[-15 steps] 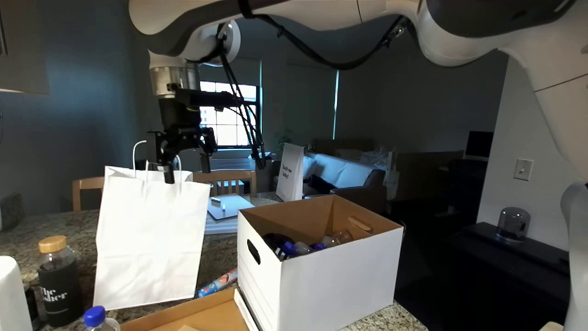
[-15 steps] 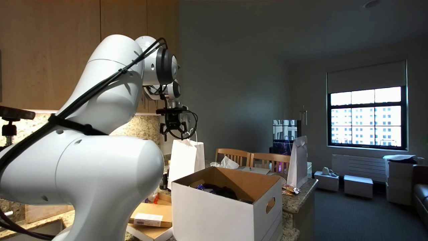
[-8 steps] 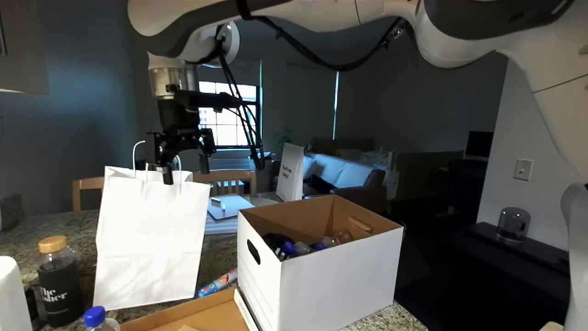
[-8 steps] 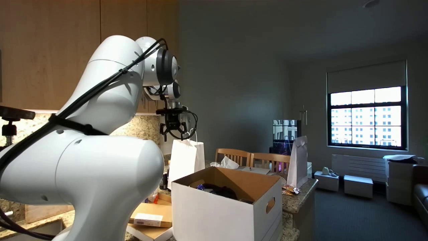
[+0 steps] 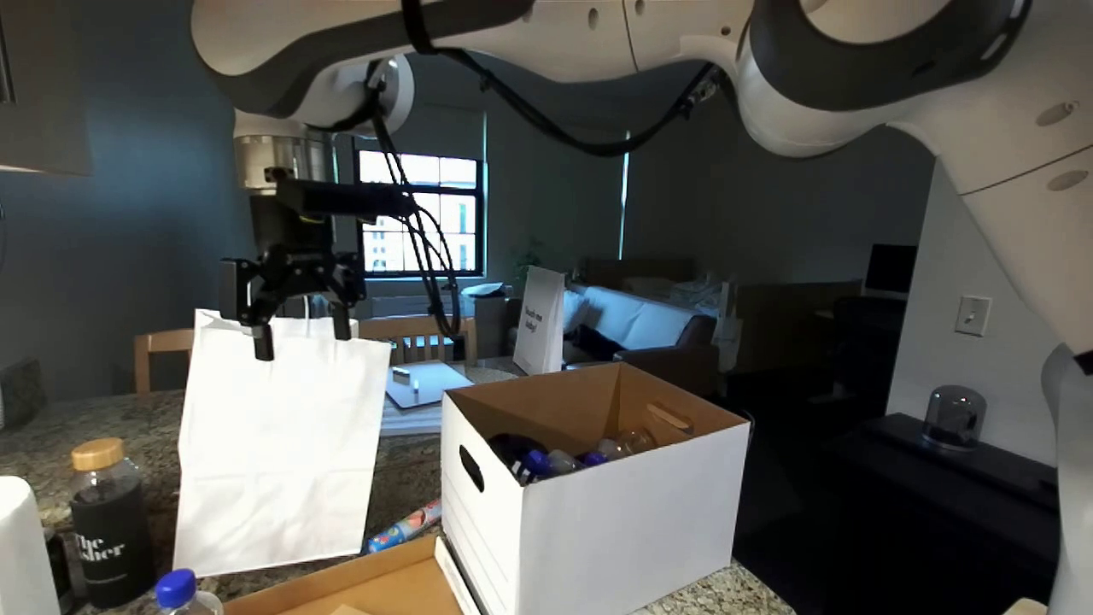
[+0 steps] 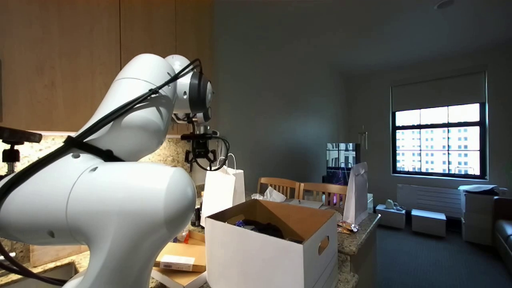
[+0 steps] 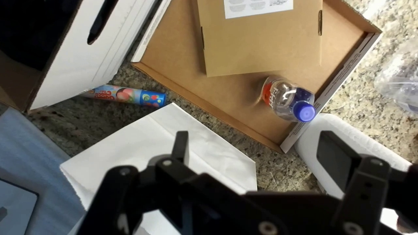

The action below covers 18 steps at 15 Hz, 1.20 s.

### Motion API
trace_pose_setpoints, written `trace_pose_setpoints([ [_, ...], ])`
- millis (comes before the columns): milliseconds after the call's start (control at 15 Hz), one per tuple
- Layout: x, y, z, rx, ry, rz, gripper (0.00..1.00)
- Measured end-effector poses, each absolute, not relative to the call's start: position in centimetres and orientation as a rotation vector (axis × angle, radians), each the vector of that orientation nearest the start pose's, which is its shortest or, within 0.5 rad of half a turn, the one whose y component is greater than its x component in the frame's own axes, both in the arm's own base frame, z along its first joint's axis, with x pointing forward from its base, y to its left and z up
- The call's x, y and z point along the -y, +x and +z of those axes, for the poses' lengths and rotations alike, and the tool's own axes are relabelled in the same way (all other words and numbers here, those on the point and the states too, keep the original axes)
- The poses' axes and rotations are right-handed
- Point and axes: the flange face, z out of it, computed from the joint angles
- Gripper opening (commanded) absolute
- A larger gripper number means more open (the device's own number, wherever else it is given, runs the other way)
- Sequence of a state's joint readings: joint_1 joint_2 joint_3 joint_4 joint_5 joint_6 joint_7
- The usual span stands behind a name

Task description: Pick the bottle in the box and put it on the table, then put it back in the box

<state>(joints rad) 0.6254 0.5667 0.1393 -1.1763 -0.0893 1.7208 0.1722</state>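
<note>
The white box (image 5: 632, 512) stands on the speckled counter with its brown inside facing up. Several clear bottles (image 5: 559, 462), some blue-capped, lie within it, partly hidden by its wall. Another clear bottle (image 7: 287, 98) with a blue cap is in the shallow cardboard tray (image 7: 228, 98) beside the box; in an exterior view only its cap (image 5: 176, 588) and shoulder show. High above the counter, near the white paper bag, my gripper (image 7: 254, 142) points down. Its fingers stand wide apart with nothing between them, and the bottle is ahead of them in the wrist view. The table is plainly in view.
The tall white paper bag (image 5: 282, 444) with handles reaches up near my fingers. A tumbler (image 5: 109, 530) with a wooden lid stands left of it. A flat carton (image 7: 261, 45) lies in the tray. Around it are a white roll (image 7: 356, 137), crumpled clear plastic (image 7: 398, 78) and a colourful tube (image 7: 127, 95).
Over the last half second my gripper has shifted left and a little lower in both exterior views, and the arm has sunk with it. The box, bottles and bag have stayed put.
</note>
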Motion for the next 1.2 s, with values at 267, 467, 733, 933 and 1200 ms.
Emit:
trace_pose_setpoints([
  [267, -50.7, 52.7, 44.0, 0.924, -3.018, 0.040, 1.00],
  [467, -53.8, 51.3, 41.4, 0.941, -3.014, 0.070, 1.00],
  [733, -57.1, 49.3, 38.2, 0.959, -3.026, 0.099, 1.00],
  [933, -58.7, 48.3, 36.0, 0.955, -3.041, 0.116, 1.00],
  [1200, -59.6, 48.1, 33.7, 0.894, -3.064, 0.118, 1.00],
])
